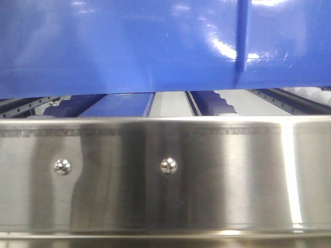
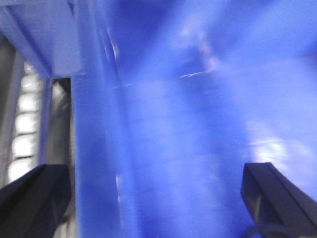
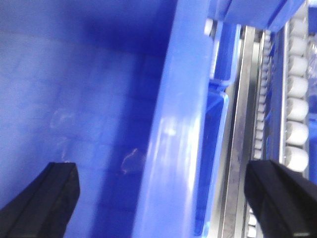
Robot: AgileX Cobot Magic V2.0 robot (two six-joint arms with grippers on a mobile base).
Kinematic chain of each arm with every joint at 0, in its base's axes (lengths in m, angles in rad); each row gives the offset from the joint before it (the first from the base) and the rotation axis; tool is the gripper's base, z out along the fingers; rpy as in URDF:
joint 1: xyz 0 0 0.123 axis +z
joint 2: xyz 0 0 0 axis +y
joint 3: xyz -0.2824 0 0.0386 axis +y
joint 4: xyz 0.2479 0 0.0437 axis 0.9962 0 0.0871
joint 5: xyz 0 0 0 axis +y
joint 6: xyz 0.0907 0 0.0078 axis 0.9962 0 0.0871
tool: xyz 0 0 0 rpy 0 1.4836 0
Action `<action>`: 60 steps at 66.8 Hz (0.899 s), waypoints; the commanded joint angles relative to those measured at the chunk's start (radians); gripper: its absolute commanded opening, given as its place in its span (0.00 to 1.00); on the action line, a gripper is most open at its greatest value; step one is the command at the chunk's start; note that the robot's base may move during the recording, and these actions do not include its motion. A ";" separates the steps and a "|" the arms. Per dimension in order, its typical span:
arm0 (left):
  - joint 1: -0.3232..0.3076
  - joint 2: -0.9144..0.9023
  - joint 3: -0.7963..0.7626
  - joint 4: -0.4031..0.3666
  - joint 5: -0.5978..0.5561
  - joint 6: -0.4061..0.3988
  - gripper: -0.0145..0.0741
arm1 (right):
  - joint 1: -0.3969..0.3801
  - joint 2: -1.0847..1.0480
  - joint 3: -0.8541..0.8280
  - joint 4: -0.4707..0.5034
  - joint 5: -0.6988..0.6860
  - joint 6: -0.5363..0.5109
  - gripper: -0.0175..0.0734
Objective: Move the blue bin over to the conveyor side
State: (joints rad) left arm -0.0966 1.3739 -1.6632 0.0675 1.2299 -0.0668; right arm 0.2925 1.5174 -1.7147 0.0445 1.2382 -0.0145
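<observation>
Blue bin (image 3: 89, 89) — smooth blue interior

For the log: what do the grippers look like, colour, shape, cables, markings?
Left gripper: two matte black, angular wedge-like fingers; one shows a greyer inner face and a dark curve below, perhaps a cable. Right gripper: similar black blocky fingers. No markings visible; the arms themselves are out of view.

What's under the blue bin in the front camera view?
Below the blue bin, above the steel rail, a gap shows blue rollers and, at right, white rollers. The bin's wall covers whatever lies further back.
</observation>
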 commanded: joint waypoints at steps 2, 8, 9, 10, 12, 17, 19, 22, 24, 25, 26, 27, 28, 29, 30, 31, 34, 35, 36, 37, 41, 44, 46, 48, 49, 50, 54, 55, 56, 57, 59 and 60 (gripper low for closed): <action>-0.002 0.005 -0.003 0.040 -0.009 -0.024 0.84 | 0.001 -0.005 -0.009 -0.005 -0.017 0.005 0.81; 0.017 0.009 -0.003 0.026 -0.009 -0.024 0.84 | 0.001 -0.005 -0.009 -0.003 -0.017 0.005 0.81; 0.021 0.009 -0.003 0.023 -0.009 -0.024 0.84 | 0.001 -0.005 -0.009 -0.003 -0.017 0.005 0.81; 0.025 0.009 -0.003 0.020 -0.009 -0.024 0.84 | 0.001 -0.005 -0.009 -0.003 -0.017 0.005 0.81; 0.035 0.013 -0.003 0.008 -0.009 -0.024 0.84 | 0.001 -0.005 -0.009 -0.003 -0.017 0.005 0.81; 0.064 0.022 -0.003 -0.021 -0.009 -0.021 0.84 | 0.001 -0.005 -0.009 -0.003 -0.017 0.005 0.81; 0.075 0.028 -0.003 -0.026 -0.009 -0.016 0.84 | 0.001 -0.005 -0.009 -0.003 -0.017 0.005 0.81; 0.085 0.034 -0.003 -0.034 -0.009 -0.013 0.84 | 0.001 -0.005 -0.009 -0.003 -0.017 0.005 0.81; 0.094 0.042 -0.003 -0.034 -0.009 -0.013 0.84 | 0.001 -0.005 -0.009 -0.003 -0.017 0.005 0.81; 0.097 0.048 -0.003 -0.034 -0.009 -0.011 0.84 | 0.001 -0.005 -0.009 -0.003 -0.017 0.005 0.81; 0.098 0.051 -0.003 -0.034 -0.009 -0.011 0.84 | 0.001 -0.005 -0.009 -0.003 -0.017 0.005 0.81; 0.100 0.054 -0.003 -0.036 -0.009 -0.009 0.84 | 0.001 -0.005 -0.009 -0.003 -0.017 0.005 0.81; 0.102 0.056 -0.003 -0.036 -0.009 -0.005 0.84 | 0.001 -0.005 -0.009 -0.003 -0.017 0.005 0.81; 0.102 0.058 -0.003 -0.036 -0.009 -0.003 0.84 | 0.001 -0.005 -0.009 -0.003 -0.017 0.005 0.81; 0.102 0.061 -0.003 -0.036 -0.009 0.000 0.84 | 0.001 -0.005 -0.009 -0.003 -0.017 0.005 0.81; 0.102 0.066 -0.003 -0.036 -0.009 0.003 0.84 | 0.001 -0.005 -0.009 -0.003 -0.017 0.005 0.81; 0.102 0.071 -0.003 -0.049 -0.009 0.005 0.84 | 0.001 -0.005 -0.009 -0.003 -0.017 0.005 0.81; 0.102 0.073 -0.003 -0.054 -0.009 0.008 0.84 | 0.001 -0.005 -0.009 -0.003 -0.017 0.005 0.81; 0.102 0.076 -0.003 -0.067 -0.009 0.011 0.84 | 0.001 -0.005 -0.009 -0.003 -0.017 0.005 0.81; 0.102 0.078 -0.003 -0.078 -0.009 0.013 0.84 | 0.001 -0.005 -0.009 -0.003 -0.017 0.005 0.81; 0.102 0.086 -0.003 -0.097 -0.009 0.014 0.84 | 0.001 -0.005 -0.009 -0.003 -0.017 0.005 0.81; 0.102 0.089 -0.003 -0.100 -0.009 0.014 0.84 | 0.001 -0.005 -0.009 -0.003 -0.017 0.005 0.81; 0.102 0.091 -0.003 -0.100 -0.009 0.014 0.84 | 0.001 -0.005 -0.009 -0.003 -0.017 0.005 0.81; 0.102 0.096 -0.003 -0.100 -0.009 0.014 0.84 | 0.001 -0.005 -0.009 -0.003 -0.017 0.005 0.81; 0.102 0.098 -0.003 -0.100 -0.009 0.014 0.84 | 0.001 -0.005 -0.009 -0.003 -0.017 0.005 0.81; 0.102 0.098 -0.003 -0.100 -0.009 0.014 0.84 | 0.001 -0.005 -0.009 -0.003 -0.017 0.005 0.81; 0.102 0.105 -0.003 -0.100 -0.009 0.014 0.84 | 0.001 -0.005 -0.009 -0.003 -0.017 0.005 0.81; 0.102 0.105 -0.003 -0.100 -0.009 0.014 0.84 | 0.001 -0.005 -0.009 -0.003 -0.017 0.005 0.81; 0.102 0.107 -0.003 -0.100 -0.009 0.014 0.84 | 0.001 -0.005 -0.009 -0.003 -0.017 0.005 0.81; 0.102 0.110 -0.003 -0.100 -0.009 0.014 0.84 | 0.001 -0.005 -0.009 -0.003 -0.017 0.005 0.81; 0.102 0.113 -0.003 -0.100 -0.009 0.014 0.84 | 0.001 -0.005 -0.009 -0.003 -0.017 0.005 0.81; 0.102 0.114 -0.003 -0.100 -0.009 0.014 0.84 | 0.001 -0.005 -0.009 -0.003 -0.017 0.005 0.81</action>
State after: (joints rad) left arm 0.0029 1.4807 -1.6632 -0.0252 1.2281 -0.0558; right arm 0.2925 1.5174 -1.7147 0.0445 1.2363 -0.0103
